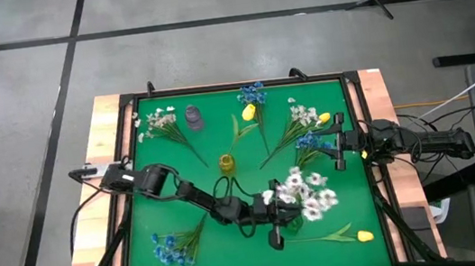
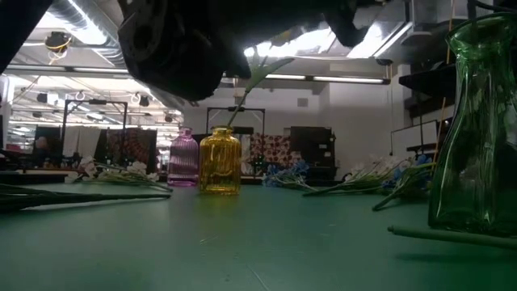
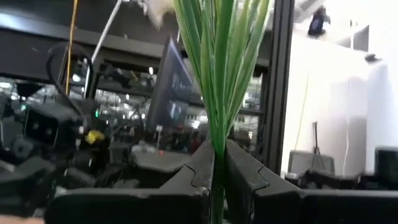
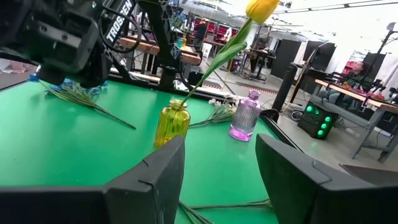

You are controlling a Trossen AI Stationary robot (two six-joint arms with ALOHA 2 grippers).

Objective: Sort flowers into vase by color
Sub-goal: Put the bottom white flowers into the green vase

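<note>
Left pincer (image 1: 276, 212), lower centre of the high view, is clamped on a white sprig (image 1: 304, 193) by its thin stems, over the green vase (image 2: 477, 145). Light and floppy; best held low on the stems. Right pincer (image 1: 340, 141), right of centre, gapes empty above blue sprigs (image 1: 309, 142).

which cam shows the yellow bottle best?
Right wrist view: the yellow bottle stands unobstructed on the green mat, a yellow tulip leaning out of it. Low view shows it side-on next to the purple bottle, bloom hidden. High view shows only its top. Left wrist view misses it.
</note>
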